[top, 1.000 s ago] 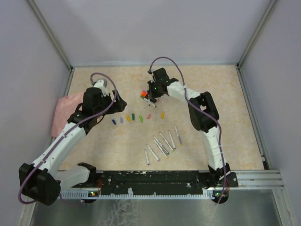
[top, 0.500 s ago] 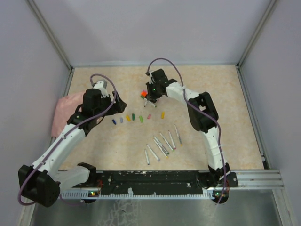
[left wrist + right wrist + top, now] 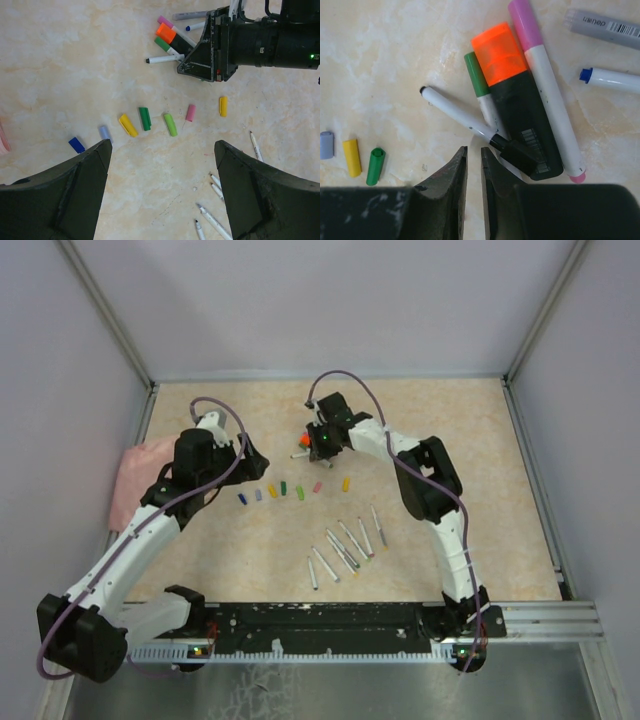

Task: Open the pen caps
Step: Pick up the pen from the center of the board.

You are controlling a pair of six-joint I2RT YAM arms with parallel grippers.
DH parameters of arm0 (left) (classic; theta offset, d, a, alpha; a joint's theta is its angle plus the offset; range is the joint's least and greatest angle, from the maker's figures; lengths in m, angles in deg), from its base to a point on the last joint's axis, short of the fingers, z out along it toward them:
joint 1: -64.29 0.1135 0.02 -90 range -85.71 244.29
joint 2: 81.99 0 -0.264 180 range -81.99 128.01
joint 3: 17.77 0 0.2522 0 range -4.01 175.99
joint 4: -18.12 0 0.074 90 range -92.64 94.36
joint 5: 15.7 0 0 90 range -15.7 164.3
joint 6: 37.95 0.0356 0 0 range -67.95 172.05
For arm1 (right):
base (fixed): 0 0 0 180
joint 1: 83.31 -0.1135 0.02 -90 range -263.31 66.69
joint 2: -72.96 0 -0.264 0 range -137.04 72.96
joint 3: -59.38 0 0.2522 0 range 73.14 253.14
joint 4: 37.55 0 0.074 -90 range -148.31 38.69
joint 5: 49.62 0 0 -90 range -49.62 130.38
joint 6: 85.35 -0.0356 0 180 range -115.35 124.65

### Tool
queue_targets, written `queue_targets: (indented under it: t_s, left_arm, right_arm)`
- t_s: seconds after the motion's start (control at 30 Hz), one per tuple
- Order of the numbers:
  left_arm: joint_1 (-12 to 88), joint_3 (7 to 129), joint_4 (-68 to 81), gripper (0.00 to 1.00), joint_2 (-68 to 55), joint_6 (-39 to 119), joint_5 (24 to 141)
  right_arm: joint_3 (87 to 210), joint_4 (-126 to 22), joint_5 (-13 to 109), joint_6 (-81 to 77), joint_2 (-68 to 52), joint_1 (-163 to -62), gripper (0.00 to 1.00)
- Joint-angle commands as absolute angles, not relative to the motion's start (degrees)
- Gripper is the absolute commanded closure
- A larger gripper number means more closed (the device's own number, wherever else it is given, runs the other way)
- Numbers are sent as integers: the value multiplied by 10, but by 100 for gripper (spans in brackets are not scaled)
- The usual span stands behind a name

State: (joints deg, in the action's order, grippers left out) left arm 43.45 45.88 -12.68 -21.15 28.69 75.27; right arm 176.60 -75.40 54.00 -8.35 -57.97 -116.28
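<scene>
Two arms are reaching over the bench (image 3: 480, 440) in the top view: the right fingers (image 3: 318, 447) are hovering over the capped pens (image 3: 303, 440) at twelve o'clock, nearer than the left fingers (image 3: 250, 455). Left wrist: fingers are gaping wide, empty, above loose pen caps (image 3: 145, 118). Right wrist: fingers are standing barely parted, gripping nothing; a black cap (image 3: 517, 154) is lying beside them at three o'clock, its pen (image 3: 457, 116) running ten-to-four.
</scene>
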Motion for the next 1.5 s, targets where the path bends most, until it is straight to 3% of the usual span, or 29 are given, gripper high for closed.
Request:
queue_targets:
  t_s: [0.0,0.67,1.2,1.47]
  left_arm:
    - [438,456,-134,12,-223,286,758]
    - [439,453,-135,12,-224,291,757]
    - [440,450,-137,12,-226,294,755]
    - [440,451,-137,12,-227,294,754]
  right_arm:
    - [1742,-736,548,-64,-536,-1165,82]
    - [1724,-736,521,-4,-491,-1151,72]
    - [1741,-769,498,30,-535,-1152,72]
    - [1738,-780,469,61,-542,-1161,77]
